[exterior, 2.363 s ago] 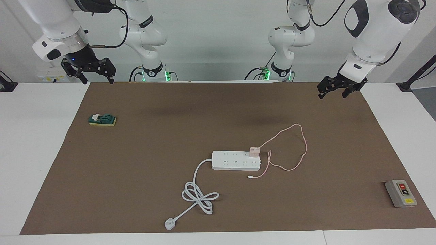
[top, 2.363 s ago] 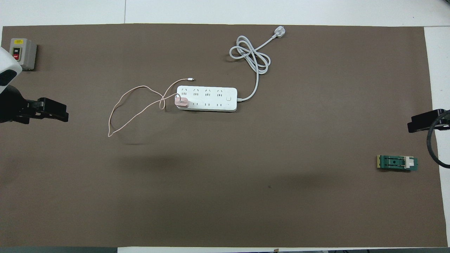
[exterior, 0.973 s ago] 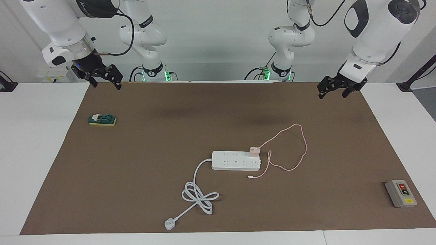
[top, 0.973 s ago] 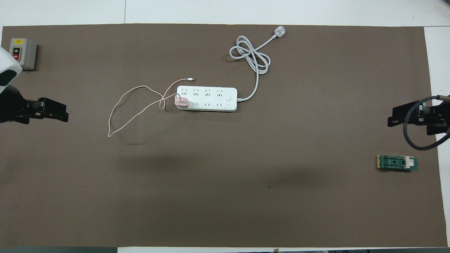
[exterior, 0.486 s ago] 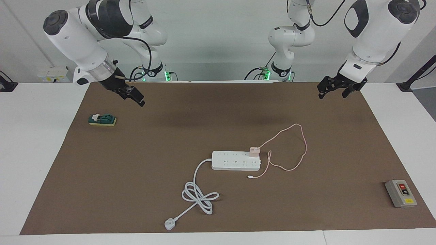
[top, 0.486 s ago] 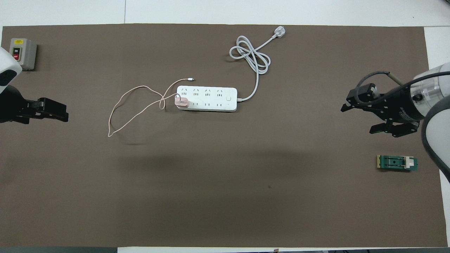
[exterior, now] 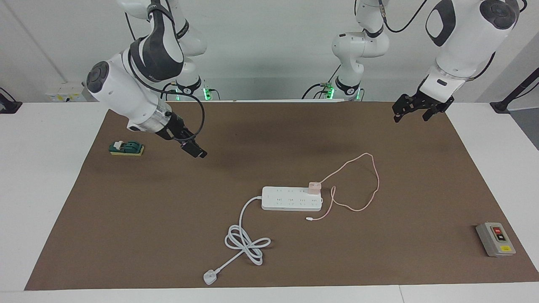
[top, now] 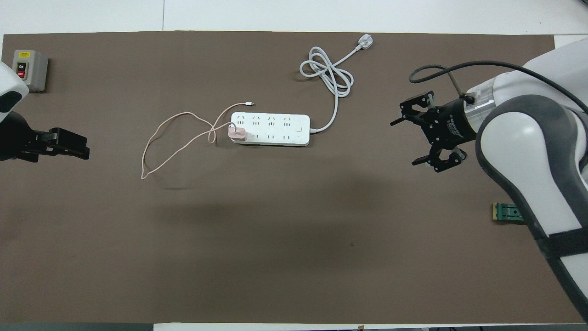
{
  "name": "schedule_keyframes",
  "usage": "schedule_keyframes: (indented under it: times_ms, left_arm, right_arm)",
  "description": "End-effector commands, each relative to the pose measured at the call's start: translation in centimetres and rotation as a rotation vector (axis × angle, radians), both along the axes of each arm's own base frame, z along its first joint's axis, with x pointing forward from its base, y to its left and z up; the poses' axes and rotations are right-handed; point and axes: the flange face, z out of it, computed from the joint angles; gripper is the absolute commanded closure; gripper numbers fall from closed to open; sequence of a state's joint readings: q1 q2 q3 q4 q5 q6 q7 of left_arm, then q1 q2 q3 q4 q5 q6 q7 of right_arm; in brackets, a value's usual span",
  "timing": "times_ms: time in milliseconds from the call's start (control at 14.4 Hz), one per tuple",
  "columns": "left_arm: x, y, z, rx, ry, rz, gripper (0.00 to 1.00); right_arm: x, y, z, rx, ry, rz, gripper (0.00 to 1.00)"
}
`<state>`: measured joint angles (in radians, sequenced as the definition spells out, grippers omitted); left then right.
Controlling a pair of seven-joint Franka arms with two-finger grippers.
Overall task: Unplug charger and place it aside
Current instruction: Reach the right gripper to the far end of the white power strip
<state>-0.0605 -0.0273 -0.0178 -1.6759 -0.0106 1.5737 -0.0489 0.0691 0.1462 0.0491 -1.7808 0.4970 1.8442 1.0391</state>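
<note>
While the small pale pink cube charger [exterior: 314, 187] sat plugged into the long white power strip [exterior: 291, 198] at its end toward the left arm, the right gripper [top: 420, 138] hung wide open above bare mat. The left gripper [exterior: 412, 110], also open, waited. The approach was judged under way; next came descending around the charger. The grey switch box [top: 28, 69] read ON and OFF.

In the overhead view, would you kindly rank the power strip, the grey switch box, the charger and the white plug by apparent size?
Largest to smallest:
1. power strip
2. grey switch box
3. charger, its pink cube alone, not the cable
4. white plug, close to the charger's cube, so the last two ranks are unsure.
</note>
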Motion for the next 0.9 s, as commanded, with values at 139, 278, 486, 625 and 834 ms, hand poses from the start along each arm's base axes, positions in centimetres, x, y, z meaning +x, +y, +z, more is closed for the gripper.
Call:
schedule_keyframes:
  times_ms: [139,278,486,625,834]
  left_arm:
    - [-1.0,0.3,0.2,-0.004,0.004,0.007,0.0]
    - [-1.1,0.3,0.2,-0.003,0.011,0.007,0.0]
    - [-1.6,0.5,0.0,0.001,0.047,0.032,0.0]
    - [-1.7,0.3,0.1,0.015,0.057,0.115,0.0]
    - [-1.6,0.4,0.1,0.035,0.05,0.309,0.0]
  right_arm:
    - [3.7,2.2,-2.9,0.118,0.141,-0.285,0.0]
    - [5.4,3.6,-4.5,0.141,0.195,-0.379,0.0]
    - [7.3,4.9,-7.2,0.239,0.252,-0.507,0.0]
    - [7.1,7.9,-8.7,0.269,0.27,-0.5,0.0]
    - [7.9,9.9,-11.1,0.354,0.298,-0.515,0.0]
